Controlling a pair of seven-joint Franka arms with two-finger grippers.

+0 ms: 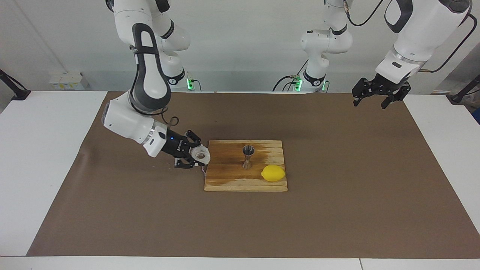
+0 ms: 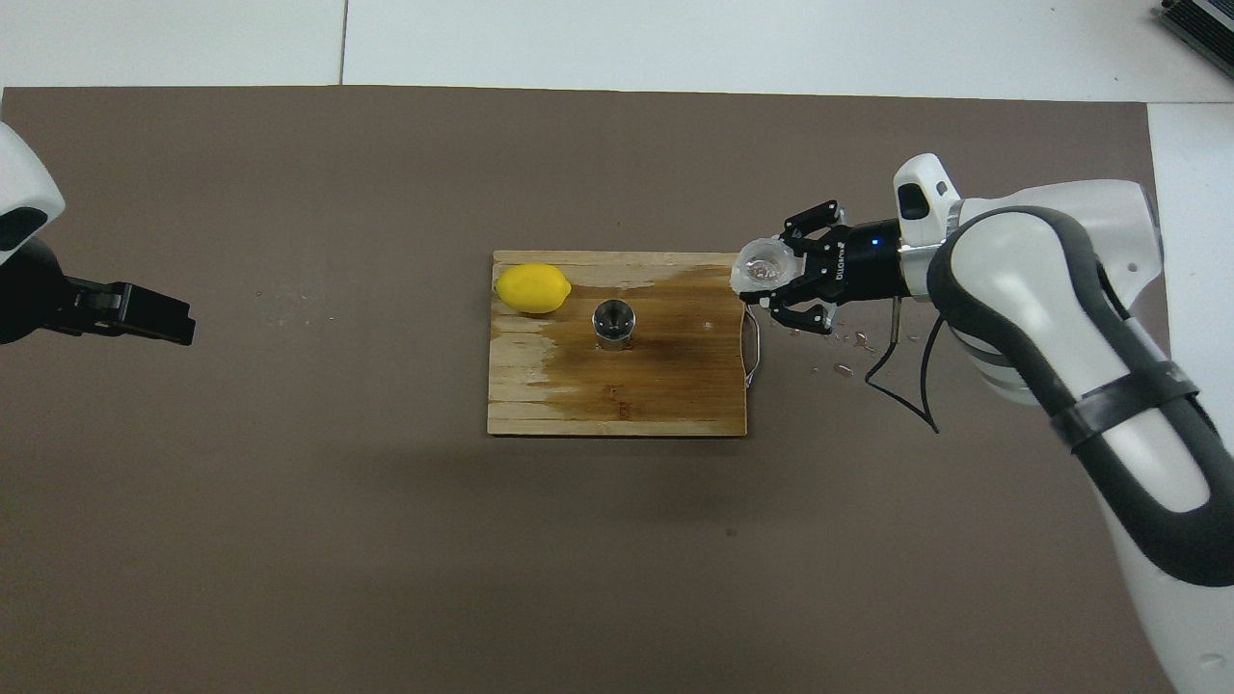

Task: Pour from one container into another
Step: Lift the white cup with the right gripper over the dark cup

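In the facing view the right arm drops from the upper left of the frame, its forearm bent low and nearly level, pointing toward the centre; the right gripper (image 1: pixel 198 156) is clamped on the crinkled plastic cup (image 1: pixel 200 154), which sits in the air with its mouth up over the edge of the wooden cutting board (image 1: pixel 228 180) just left of centre; the steel jigger (image 1: pixel 248 157) stands upright on the board at mid-frame, with the lemon (image 1: pixel 273 173) lying just beside it, lower and to the right; the left arm waits at the upper right, its wrist angled down and the left gripper (image 1: pixel 369 102) spread wide with nothing in it, raised over the brown mat (image 1: pixel 337 210). In the overhead view the right arm sweeps in from the lower right, its forearm running up and then turning level toward the centre; the right gripper (image 2: pixel 762 285) carries the cup (image 2: pixel 762 272) over the board's (image 2: pixel 578 405) upper right corner; the jigger (image 2: pixel 613 322) shows its round mouth at the middle of the board, the lemon (image 2: pixel 532 287) in the board's upper left corner; the left gripper (image 2: pixel 145 316) points straight down at the left edge of the frame, over the mat (image 2: pixel 289 530), and its fingers cannot be judged from here.
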